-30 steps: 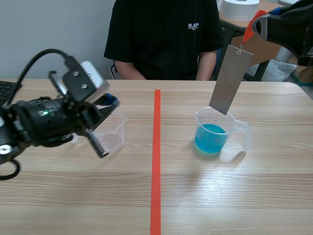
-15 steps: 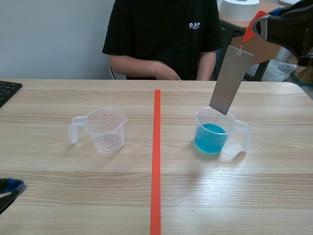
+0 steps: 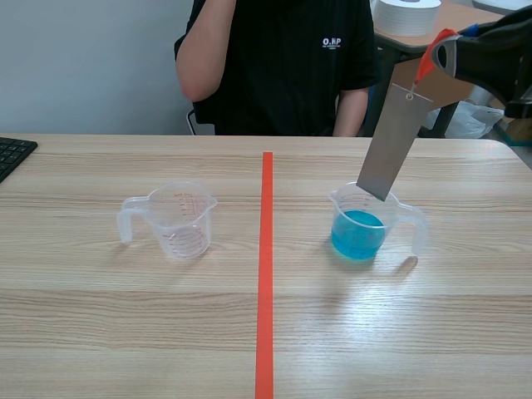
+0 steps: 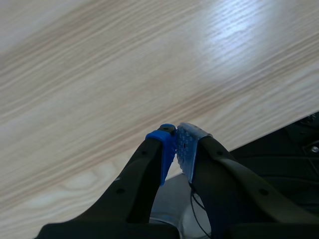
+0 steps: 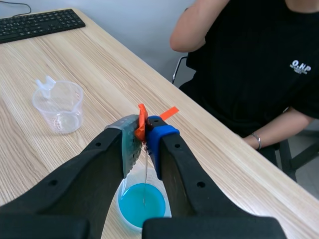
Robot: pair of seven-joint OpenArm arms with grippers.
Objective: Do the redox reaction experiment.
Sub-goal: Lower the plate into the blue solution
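A clear measuring cup holding blue liquid [image 3: 360, 226] stands right of the red line; it shows below my right gripper as the same cup of blue liquid [image 5: 141, 205]. My right gripper [image 5: 142, 134] is shut on an orange tag [image 3: 426, 55] from which a grey metal strip [image 3: 391, 143] hangs. The strip's lower end sits at the cup's rim, above the liquid. An empty clear measuring cup [image 3: 176, 219] stands left of the line, also seen as the empty cup [image 5: 58, 105]. My left gripper [image 4: 176, 145] is shut on nothing, over the table's edge, outside the scene view.
A person in a black shirt [image 3: 278, 62] sits across the table with one arm raised. A keyboard [image 3: 12, 155] lies at the far left edge. The orange-red tape line [image 3: 265, 274] runs down the table's middle.
My left arm has pulled back from beside the empty cup and left the scene view. The strip has stayed over the blue cup. The person raised an arm.
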